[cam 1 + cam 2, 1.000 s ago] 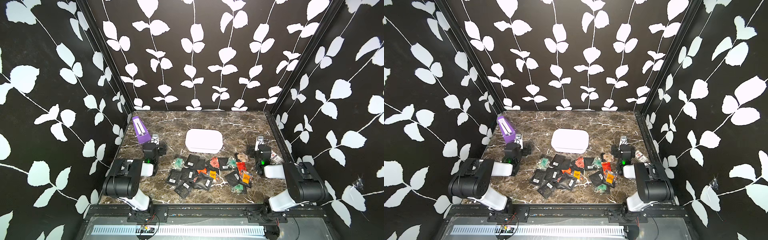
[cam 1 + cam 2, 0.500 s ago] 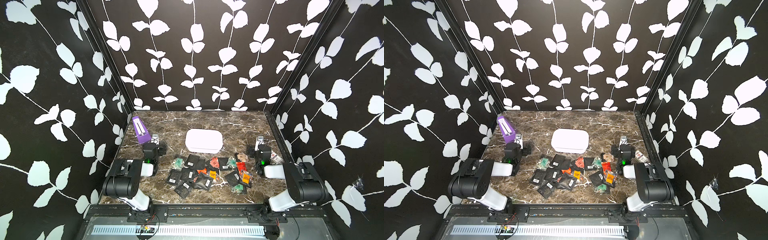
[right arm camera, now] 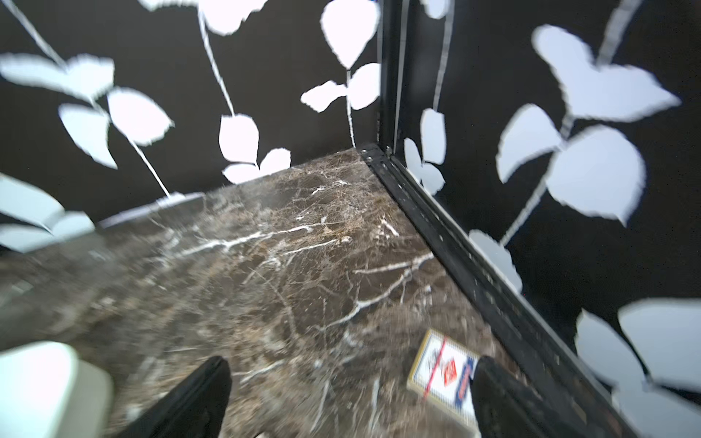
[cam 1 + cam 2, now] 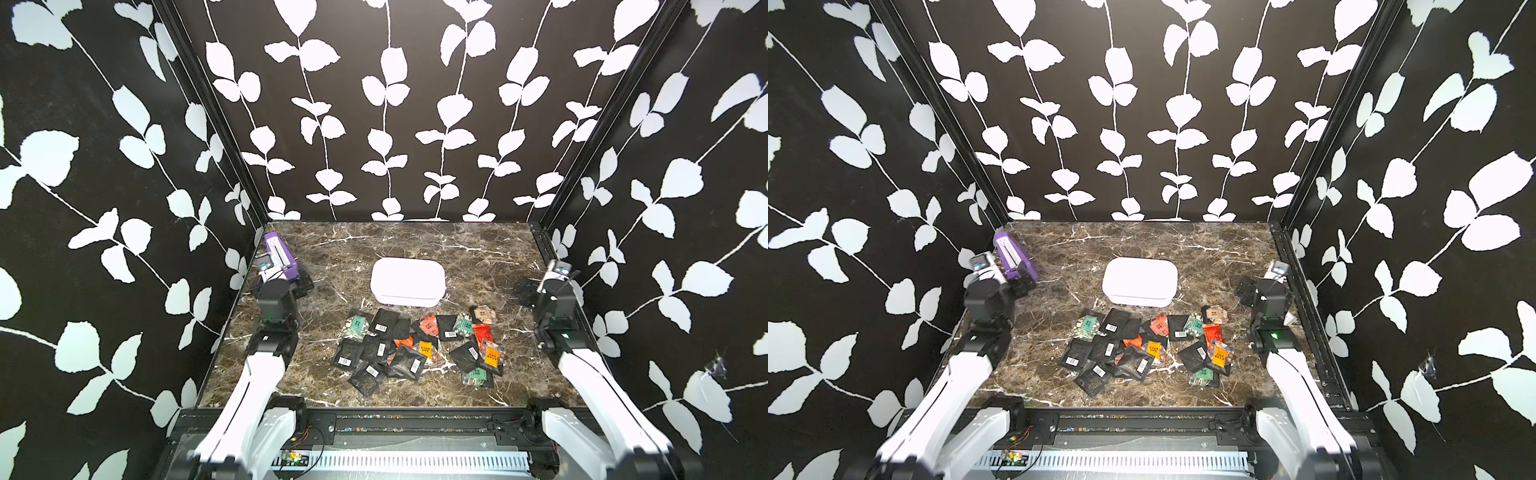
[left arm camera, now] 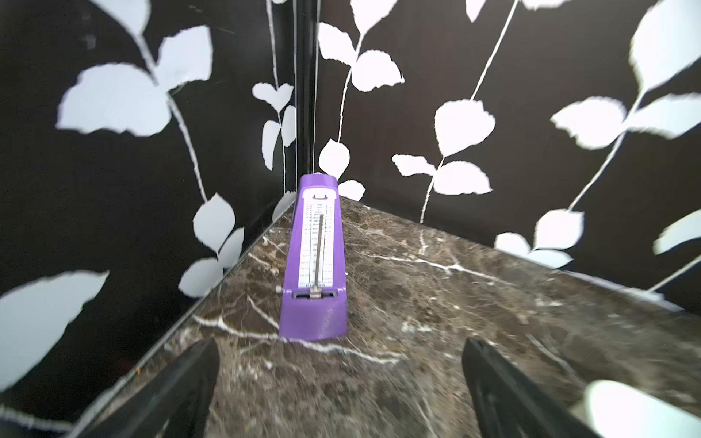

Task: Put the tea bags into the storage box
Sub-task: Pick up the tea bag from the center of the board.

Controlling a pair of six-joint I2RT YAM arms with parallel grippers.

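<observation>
Tool, left arm: the left gripper (image 5: 339,343) is standing with its jaws wide apart and is holding nothing; its dark fingers (image 5: 182,386) are framing bare marble.
Object ahead of left tool: a purple metronome (image 5: 316,265) is standing upright just beyond the fingertips, close to the far left corner, apart from both fingers.
Tool, right arm: the right gripper (image 3: 352,360) is likewise gaping wide and is gripping nothing; it is facing the far right corner.
Object beside right tool: a printed card pack (image 3: 444,368), white with red and blue, is lying flat near the side rail, partly hidden behind one finger.
Storage box: the storage box (image 4: 407,282) is sitting mid-table between the two arms, well apart from either gripper; in both top views it is showing a smooth white surface, and whether it is open cannot be told.
Tea bags: the tea bags (image 4: 409,361) are lying in a loose, overlapping heap on the marble just on the robot's side of the box, all outside it; most are black with white barcode labels, with red, orange, green and tan ones mixed in.
Support: the table (image 4: 415,245), dark veined marble, is carrying everything.
Surround: black walls (image 4: 374,104) with white leaf prints are enclosing three sides.
</observation>
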